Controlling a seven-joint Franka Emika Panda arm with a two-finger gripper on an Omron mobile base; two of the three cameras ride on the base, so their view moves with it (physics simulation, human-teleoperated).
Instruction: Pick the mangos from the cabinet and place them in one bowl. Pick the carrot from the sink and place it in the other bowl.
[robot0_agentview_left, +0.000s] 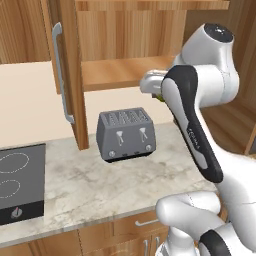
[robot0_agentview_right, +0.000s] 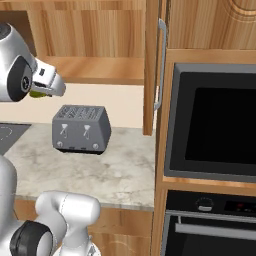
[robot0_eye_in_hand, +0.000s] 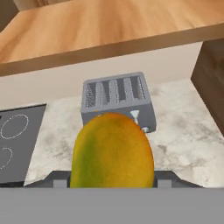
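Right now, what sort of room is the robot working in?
A kitchen, simulated by its look: a grey toaster on a marble counter, a black cooktop beside it, and a built-in oven among wooden cabinets.

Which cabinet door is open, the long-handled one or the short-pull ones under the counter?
The tall cabinet door with the long vertical bar handle stands swung open; the short-pull fronts below the counter are shut.

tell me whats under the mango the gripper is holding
Below the held mango sits the grey toaster on the marble counter, with the black cooktop to one side. The mango covers the toaster's front.
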